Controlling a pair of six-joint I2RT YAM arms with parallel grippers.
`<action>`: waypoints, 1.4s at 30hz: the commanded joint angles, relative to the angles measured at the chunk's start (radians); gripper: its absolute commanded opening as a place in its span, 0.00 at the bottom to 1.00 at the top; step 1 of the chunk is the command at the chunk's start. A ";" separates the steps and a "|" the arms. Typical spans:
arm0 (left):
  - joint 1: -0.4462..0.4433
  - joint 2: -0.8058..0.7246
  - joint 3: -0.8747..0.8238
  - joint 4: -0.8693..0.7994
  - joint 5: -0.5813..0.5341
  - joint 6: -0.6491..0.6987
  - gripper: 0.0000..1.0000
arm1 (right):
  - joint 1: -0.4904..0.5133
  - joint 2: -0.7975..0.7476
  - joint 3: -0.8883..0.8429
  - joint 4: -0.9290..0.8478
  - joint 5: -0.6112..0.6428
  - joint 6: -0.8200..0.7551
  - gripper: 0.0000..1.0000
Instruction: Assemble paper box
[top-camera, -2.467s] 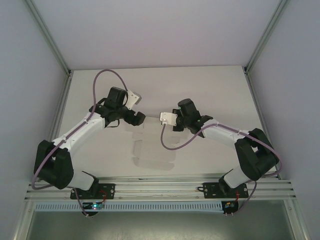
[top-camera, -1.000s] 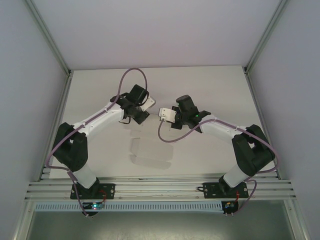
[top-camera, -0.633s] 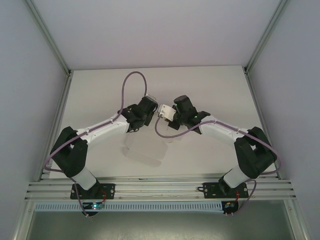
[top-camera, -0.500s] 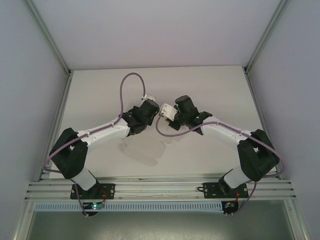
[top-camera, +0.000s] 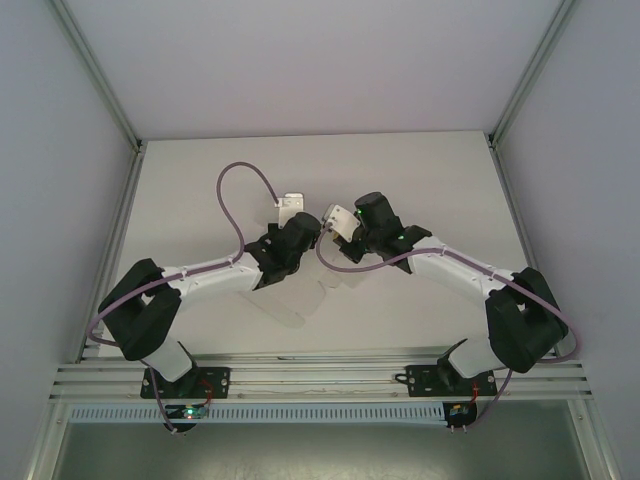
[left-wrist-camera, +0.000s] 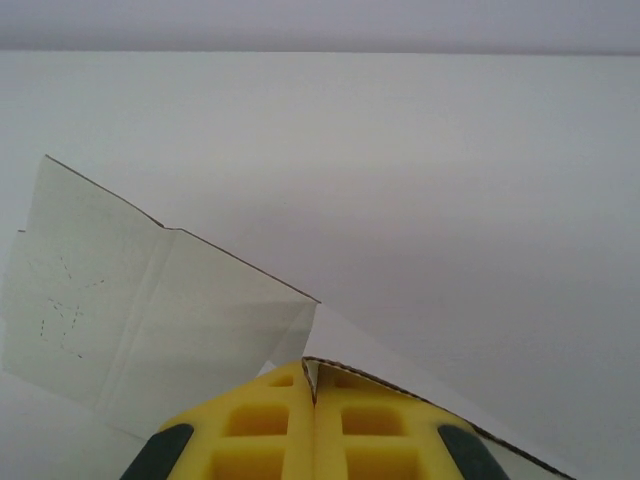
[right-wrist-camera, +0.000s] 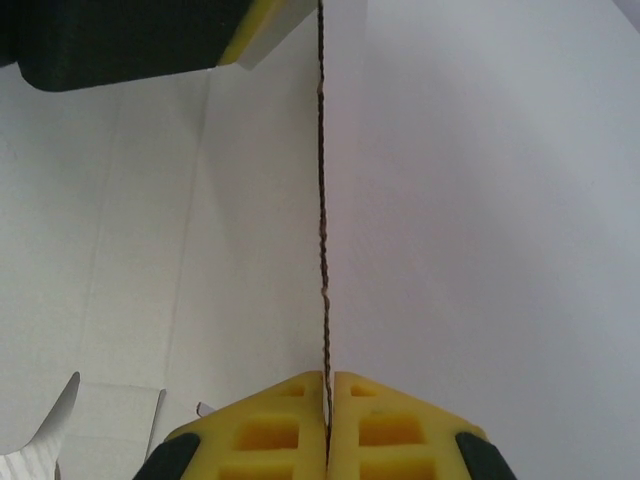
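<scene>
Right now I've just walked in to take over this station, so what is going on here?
The robot is working on a white paper box, which is an open creased sheet, not yet a box. The left gripper is shut on one edge of the card. The right gripper is shut on another edge, seen edge-on from its wrist. Both grippers meet near the middle of the table, with the sheet held between them.

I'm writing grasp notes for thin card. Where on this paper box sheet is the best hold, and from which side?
A free edge, taken edge-on, one finger on each face. The paper box is thin card, so likely only an edge pinch works, as the left gripper and right gripper show.
</scene>
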 joint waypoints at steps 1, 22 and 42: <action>-0.029 -0.004 -0.014 0.076 0.027 -0.061 0.07 | 0.028 -0.047 -0.006 0.079 -0.100 0.004 0.00; 0.455 -0.547 -0.239 -0.347 0.761 -0.016 1.00 | -0.009 -0.071 -0.042 0.039 -0.072 -0.076 0.00; 0.645 -0.374 -0.402 0.049 1.191 0.017 0.78 | -0.051 -0.079 -0.044 0.024 -0.164 -0.066 0.00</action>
